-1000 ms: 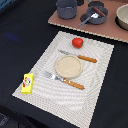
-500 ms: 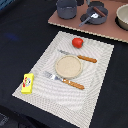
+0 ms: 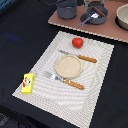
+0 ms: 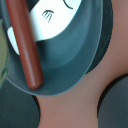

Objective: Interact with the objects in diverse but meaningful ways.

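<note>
From my remote station I take the placemat (image 3: 75,75) as the reference point; it lies on a dark desk (image 3: 20,45). At the mat's centre sits a round tan plate (image 3: 68,66), with a wooden-handled knife (image 3: 80,57) on the plate's far side and a wooden-handled fork (image 3: 64,80) on its near side. A red tomato (image 3: 77,42) rests on the mat near its far edge, just beyond the knife. A yellow box (image 3: 28,83) lies at the mat's corner toward the exterior view's left, partly over the edge. Beyond the mat's far edge is a tan board (image 3: 100,30) carrying a grey pot (image 3: 66,8), a grey saucepan (image 3: 94,14) with its long handle pointing toward the mat, and part of a pale bowl (image 3: 123,17) at the exterior view's right. The wrist view looks closely into the saucepan (image 4: 65,60): a brown sausage (image 4: 25,45) lies across its inside, leaning on the rim, and a flat white fish (image 4: 52,20) lies in the pan beside it, touching or nearly touching. The end effector just appears at the top edge of the exterior view; it is wide open and does not have hold of anything.
</note>
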